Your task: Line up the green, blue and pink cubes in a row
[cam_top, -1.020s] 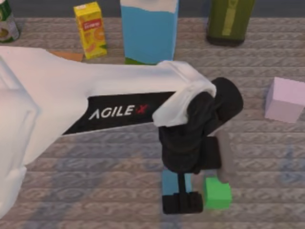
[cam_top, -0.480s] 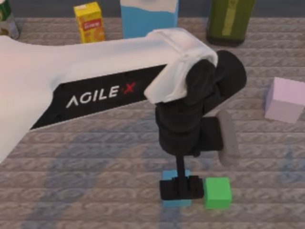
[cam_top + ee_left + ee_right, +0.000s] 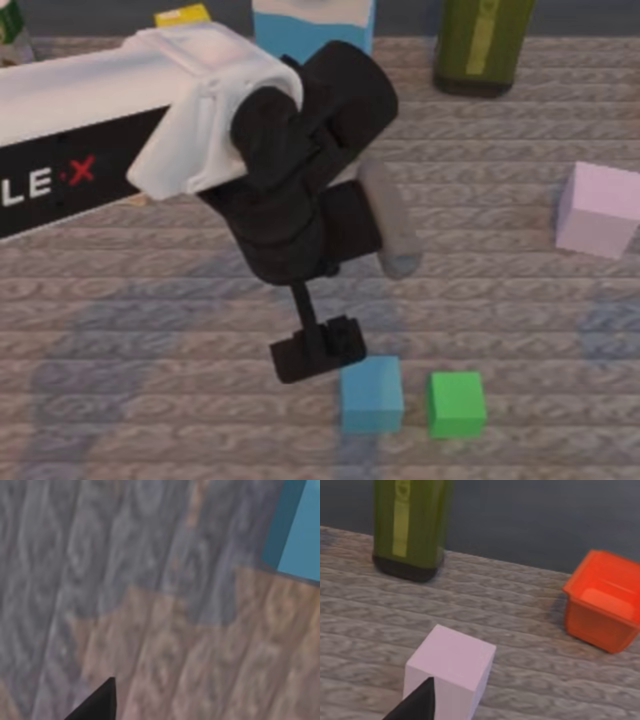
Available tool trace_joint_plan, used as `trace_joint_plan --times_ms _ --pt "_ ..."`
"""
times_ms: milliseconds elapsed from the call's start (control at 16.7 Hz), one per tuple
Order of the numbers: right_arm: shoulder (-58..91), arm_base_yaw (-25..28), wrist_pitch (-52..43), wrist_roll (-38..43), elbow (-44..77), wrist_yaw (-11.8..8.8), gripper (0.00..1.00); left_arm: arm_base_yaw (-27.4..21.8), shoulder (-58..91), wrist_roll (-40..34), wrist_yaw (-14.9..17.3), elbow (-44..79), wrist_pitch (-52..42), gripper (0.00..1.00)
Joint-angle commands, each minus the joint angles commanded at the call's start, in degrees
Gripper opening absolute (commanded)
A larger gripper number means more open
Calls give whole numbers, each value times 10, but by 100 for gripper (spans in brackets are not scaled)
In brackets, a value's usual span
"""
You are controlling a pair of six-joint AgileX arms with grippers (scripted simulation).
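Observation:
The turquoise-blue cube (image 3: 371,394) and the small green cube (image 3: 456,404) stand side by side near the table's front edge, a narrow gap between them. My left gripper (image 3: 318,350) hangs open just up and left of the blue cube, holding nothing. In the left wrist view one dark fingertip (image 3: 102,700) shows over bare wood, with the blue cube (image 3: 300,525) at a corner of the picture. The lilac-pink cube (image 3: 598,210) sits alone at the far right. In the right wrist view it (image 3: 452,667) lies just beyond my right gripper's fingertip (image 3: 420,702). The right arm is outside the top view.
Along the back edge stand a yellow juice box (image 3: 183,14), a tall blue carton (image 3: 315,20), a dark green bottle (image 3: 482,45) and a can (image 3: 10,30). An orange bin (image 3: 602,602) sits past the pink cube. My left arm (image 3: 100,120) spans the table's left half.
My left gripper has let go of the blue cube next to the green one, then risen and drawn back to the left. Neither the green nor the pink cube has moved.

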Motion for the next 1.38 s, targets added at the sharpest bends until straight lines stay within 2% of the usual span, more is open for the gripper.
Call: trace_joint_plan --times_ms 600,840,1080,1380 --pt "622 22 -346 -310 518 5 100 261 -548 -167 -6 -458 281 100" --pt "839 32 -476 -427 704 6 100 352 -748 -227 -5 -625 396 100" --pt "1009 38 -573 -517 862 6 100 419 -893 -275 -1 -734 500 100" --pt "1116 42 -634 -576 967 4 100 461 -994 -310 4 -793 577 100"
